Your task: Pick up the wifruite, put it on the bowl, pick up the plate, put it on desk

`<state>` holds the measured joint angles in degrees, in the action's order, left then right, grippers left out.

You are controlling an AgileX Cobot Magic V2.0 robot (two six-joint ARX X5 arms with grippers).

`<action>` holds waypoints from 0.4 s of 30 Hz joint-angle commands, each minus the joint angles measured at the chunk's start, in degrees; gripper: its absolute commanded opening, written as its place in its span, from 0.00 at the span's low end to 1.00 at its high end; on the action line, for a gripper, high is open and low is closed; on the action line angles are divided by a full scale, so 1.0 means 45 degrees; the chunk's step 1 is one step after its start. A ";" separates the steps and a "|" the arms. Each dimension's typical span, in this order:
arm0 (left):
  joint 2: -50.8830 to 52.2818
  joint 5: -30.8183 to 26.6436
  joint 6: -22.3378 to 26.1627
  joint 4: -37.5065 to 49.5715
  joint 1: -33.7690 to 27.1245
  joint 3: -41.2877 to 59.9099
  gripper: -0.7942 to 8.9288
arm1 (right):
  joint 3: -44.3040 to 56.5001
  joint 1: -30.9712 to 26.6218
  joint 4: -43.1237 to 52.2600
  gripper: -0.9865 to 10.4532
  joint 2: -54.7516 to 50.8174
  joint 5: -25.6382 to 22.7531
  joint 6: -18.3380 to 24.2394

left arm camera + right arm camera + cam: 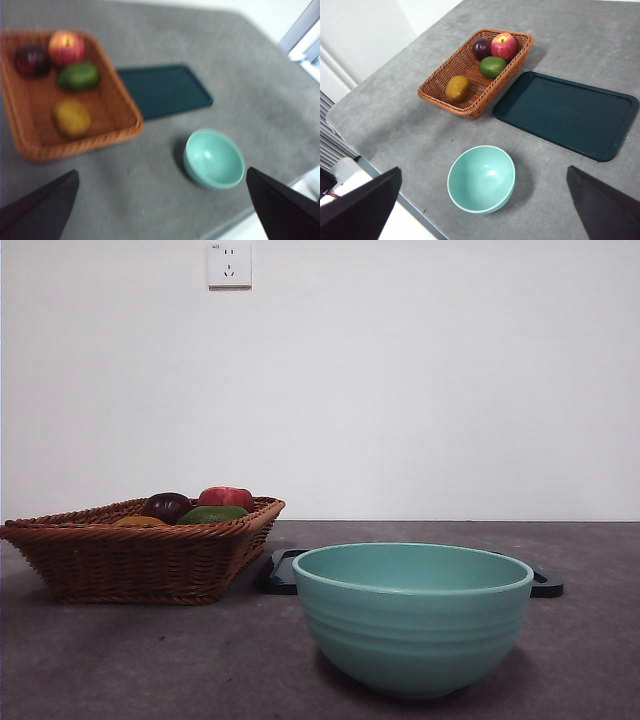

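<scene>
Wifruite [457, 88] not yet picked — it lies in the near end of the wicker basket [436, 80], apart from the other fruit. Step in hand, by my read: the very first one, reaching for it.

Near to far: mint-green bowl [413, 618] stands empty, closest to the front camera. Behind it a dark tray [566, 114] lies flat on the surface [120, 660], just beside the basket. At the basket's far end sit a purple fruit [481, 48], a red apple [504, 46] and a green fruit [492, 66].

Left gripper [160, 210] and right gripper [482, 210] both hang high over the surface — fingers spread wide, holding nothing, neither near any object.

Next move likely calls for one arm to drop into the basket, straddle the wifruite clear of the wicker wall, close, then carry it across to the bowl. The plate step probably means the tray.
</scene>
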<state>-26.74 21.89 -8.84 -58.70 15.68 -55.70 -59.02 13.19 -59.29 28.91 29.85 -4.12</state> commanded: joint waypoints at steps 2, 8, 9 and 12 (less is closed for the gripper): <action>-0.1292 -0.0102 -0.0112 -0.0583 0.0058 -0.0690 0.66 | -0.0219 0.0063 0.0126 0.60 0.0039 0.0039 0.0015; -0.3594 -0.0102 -0.0495 -0.0767 0.0058 -0.1282 0.66 | -0.0219 0.0063 0.0126 0.60 0.0039 0.0039 0.0015; -0.4051 -0.0097 -0.0534 -0.0767 0.0058 -0.1409 0.66 | -0.0219 0.0063 0.0121 0.60 0.0039 0.0039 0.0015; -0.5387 -0.0102 -0.0539 -0.0753 0.0058 -0.1821 0.65 | -0.0219 0.0063 0.0121 0.60 0.0039 0.0039 0.0015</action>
<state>-49.17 21.37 -10.68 -62.61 15.68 -62.35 -59.02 13.19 -59.29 28.91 29.85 -4.12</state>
